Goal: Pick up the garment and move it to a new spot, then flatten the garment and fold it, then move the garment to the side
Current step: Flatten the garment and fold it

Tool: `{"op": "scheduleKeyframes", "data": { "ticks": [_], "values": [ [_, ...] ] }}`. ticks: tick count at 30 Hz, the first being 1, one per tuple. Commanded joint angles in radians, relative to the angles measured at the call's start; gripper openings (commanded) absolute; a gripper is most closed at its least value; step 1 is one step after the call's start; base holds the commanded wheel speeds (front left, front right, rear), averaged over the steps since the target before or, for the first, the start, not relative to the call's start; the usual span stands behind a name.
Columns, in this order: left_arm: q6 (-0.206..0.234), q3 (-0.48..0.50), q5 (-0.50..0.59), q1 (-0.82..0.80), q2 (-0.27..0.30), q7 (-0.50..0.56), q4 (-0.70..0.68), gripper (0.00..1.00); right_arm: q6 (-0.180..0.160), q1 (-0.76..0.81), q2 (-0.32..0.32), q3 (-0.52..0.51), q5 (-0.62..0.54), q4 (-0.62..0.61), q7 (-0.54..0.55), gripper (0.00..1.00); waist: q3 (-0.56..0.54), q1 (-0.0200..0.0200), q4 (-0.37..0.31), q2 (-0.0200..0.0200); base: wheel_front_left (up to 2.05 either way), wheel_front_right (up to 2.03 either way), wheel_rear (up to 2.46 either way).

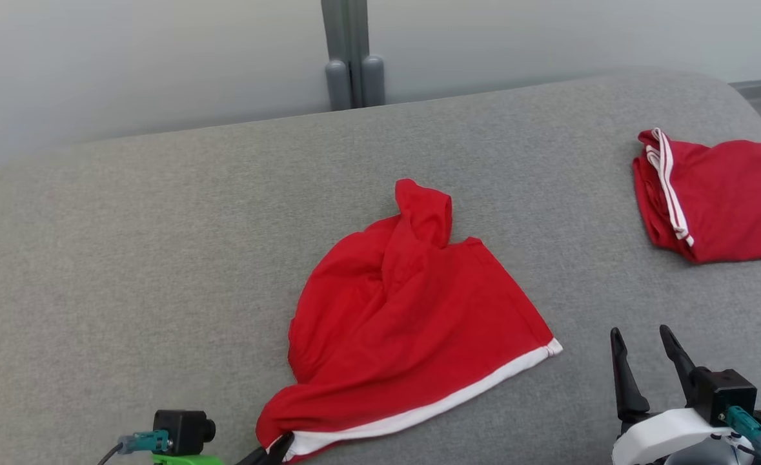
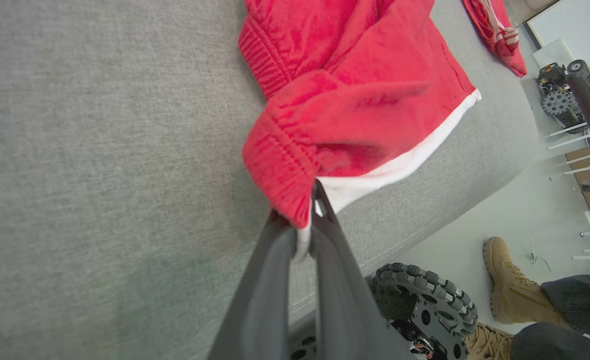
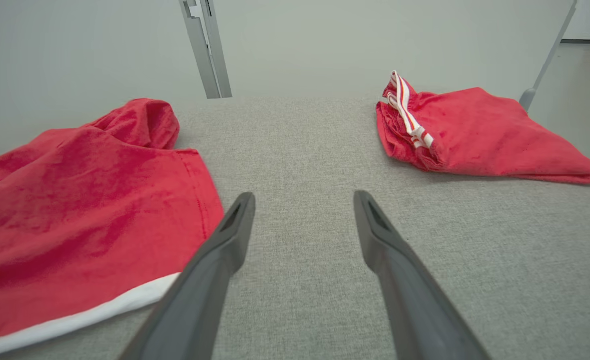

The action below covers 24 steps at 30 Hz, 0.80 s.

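Observation:
A rumpled red garment (image 1: pixel 406 310) with a white hem lies on the grey padded surface (image 1: pixel 128 258), bunched toward its far end. My left gripper (image 1: pixel 280 449) is shut on the garment's near left corner at the bottom edge of the head view. The left wrist view shows the two dark fingers (image 2: pixel 325 235) pinching the red waistband and white edge of the garment (image 2: pixel 355 95). My right gripper (image 1: pixel 645 352) stands open above the bare surface to the right of the garment. In the right wrist view its fingers (image 3: pixel 234 235) are spread, with the garment (image 3: pixel 84 200) to their left.
A second red garment (image 1: pixel 722 200) with white stripes lies folded at the far right of the surface, also seen in the right wrist view as a folded red piece (image 3: pixel 470 130). A grey post (image 1: pixel 352 55) stands behind the surface. A person's tan boot (image 2: pixel 510 280) and my wheel (image 2: pixel 425 300) are on the floor.

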Motion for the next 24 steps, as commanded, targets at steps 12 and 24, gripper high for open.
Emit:
{"op": "scheduleKeyframes", "data": {
  "ticks": [12,24],
  "values": [
    [-0.021,-0.033,0.077,0.015,0.002,-0.229,0.09,1.0,-0.002,0.01,-0.003,0.001,-0.037,-0.018,-0.003,1.0,-0.075,0.0,0.08,0.0,0.0,0.0,0.0],
    [0.113,0.187,0.322,0.123,-0.087,-0.379,0.0,1.0,-0.002,0.042,-0.002,-0.029,-0.052,-0.059,-0.003,1.0,-0.113,0.0,0.12,0.0,0.0,0.0,0.0]
  ]
}}
